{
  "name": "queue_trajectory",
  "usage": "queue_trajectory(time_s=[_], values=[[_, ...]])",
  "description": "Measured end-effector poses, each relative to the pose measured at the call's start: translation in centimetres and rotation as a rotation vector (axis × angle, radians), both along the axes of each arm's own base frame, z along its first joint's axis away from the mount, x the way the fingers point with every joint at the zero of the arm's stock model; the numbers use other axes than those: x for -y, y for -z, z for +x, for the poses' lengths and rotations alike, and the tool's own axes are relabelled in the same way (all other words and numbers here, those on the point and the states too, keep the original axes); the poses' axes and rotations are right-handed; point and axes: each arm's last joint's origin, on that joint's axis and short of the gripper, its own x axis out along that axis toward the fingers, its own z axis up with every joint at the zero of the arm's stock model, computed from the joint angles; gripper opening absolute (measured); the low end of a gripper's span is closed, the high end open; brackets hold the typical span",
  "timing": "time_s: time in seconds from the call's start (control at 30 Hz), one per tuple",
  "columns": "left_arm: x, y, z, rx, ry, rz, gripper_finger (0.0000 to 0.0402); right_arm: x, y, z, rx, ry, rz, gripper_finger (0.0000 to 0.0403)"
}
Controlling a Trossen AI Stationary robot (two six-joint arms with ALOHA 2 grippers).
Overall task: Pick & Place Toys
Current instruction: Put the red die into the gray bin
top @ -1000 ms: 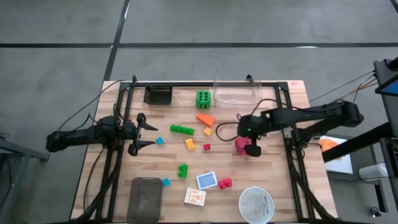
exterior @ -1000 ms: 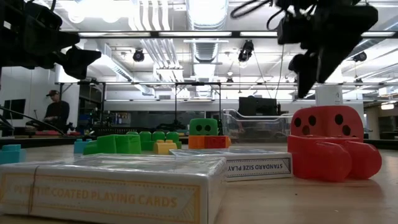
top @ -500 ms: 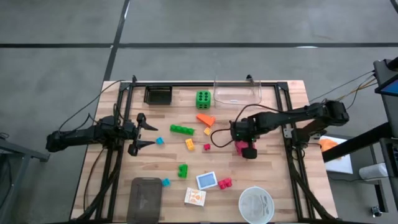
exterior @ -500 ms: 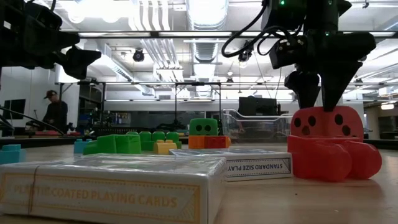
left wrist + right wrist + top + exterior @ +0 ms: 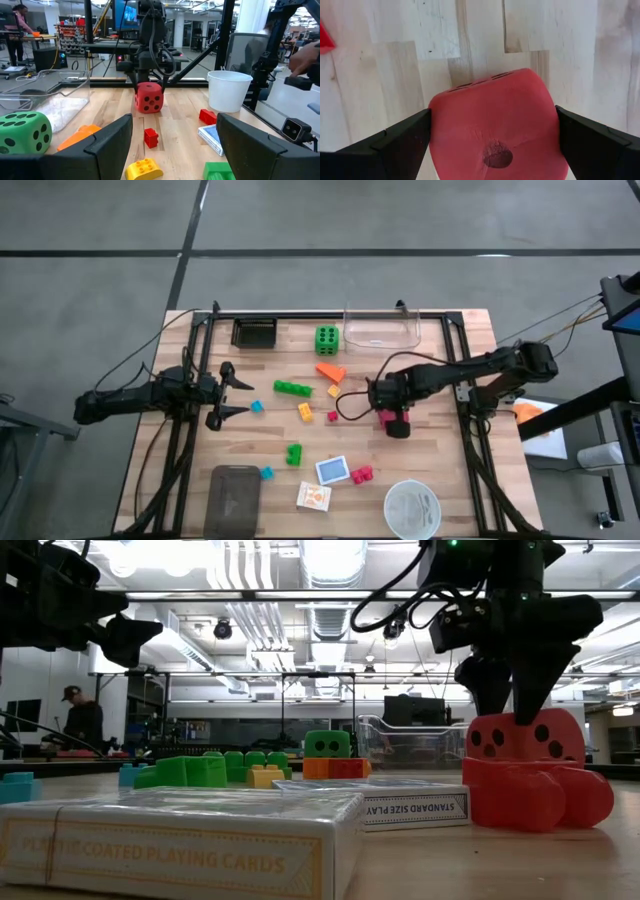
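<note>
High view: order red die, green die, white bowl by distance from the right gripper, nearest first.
From the right gripper:
1. Red die, on the table between its open fingers.
2. White bowl, at the near edge.
3. Green die, toward the far edge beside the clear tub.

The table (image 5: 440, 480) top was pale planked wood with visible grain and a matt finish. The red die (image 5: 495, 125) looked like smooth moulded plastic with a slight sheen, as did the green die (image 5: 22, 132). The card pack (image 5: 180, 840) sat in glossy clear wrap. The tub (image 5: 380, 330) was clear plastic, the bowl (image 5: 227, 90) matt white.
</note>
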Motion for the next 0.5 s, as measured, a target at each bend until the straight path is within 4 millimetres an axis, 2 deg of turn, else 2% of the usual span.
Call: queue_trajectory(time_s=[0.1,0.3,0.5], values=[[0.0,0.0,0.0,0.000,0.000,0.000,0.0290,-0.4,0.0,0.0,0.002,-0.007,-0.015,0.0366],[0.0,0.0,0.0,0.000,0.000,0.000,0.0290,-0.8,0.0,-0.1,0.003,-0.009,-0.033,0.0280],[0.0,0.0,0.0,0.000,0.000,0.000,0.0290,-0.9,-1.7,-0.7,0.098,-0.004,-0.025,0.0278]])
